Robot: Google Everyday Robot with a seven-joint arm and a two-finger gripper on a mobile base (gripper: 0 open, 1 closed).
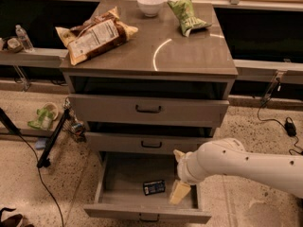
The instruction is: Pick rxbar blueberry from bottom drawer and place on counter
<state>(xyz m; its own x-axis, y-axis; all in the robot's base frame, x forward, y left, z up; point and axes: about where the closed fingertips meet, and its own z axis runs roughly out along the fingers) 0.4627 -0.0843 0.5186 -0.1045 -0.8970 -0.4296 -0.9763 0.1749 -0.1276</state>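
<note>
The counter (189, 56), a flat, square, grey-brown top with a slight gloss and a curved streak of reflected light, lies well above the gripper (173, 176) at the head of the grey cabinet. The arm (246, 164), smooth white and tube-shaped with a rounded, bulbous wrist, reaches in from the right, running slightly uphill to the left, then bends down at the wrist so the gripper hangs over the right part of the bottom drawer (113, 213). That drawer, a wide, shallow grey box, is pulled out beneath and to the left of the gripper, and its matte floor is on show. Two narrower grey drawers (148, 109) with dark bar handles stack just above the gripper. Far up and to its left, a crinkled brown-and-white chip bag (94, 37) sprawls on the counter. High above it lies a creased green snack bag (187, 15), and beside that stands a round white bowl (150, 4). The gripper's two pale yellowish fingers (180, 192) are spread apart with nothing between them. The rxbar blueberry (154, 187), a small flat dark rectangle, lies on the drawer floor just left of the gripper, not touching it.
</note>
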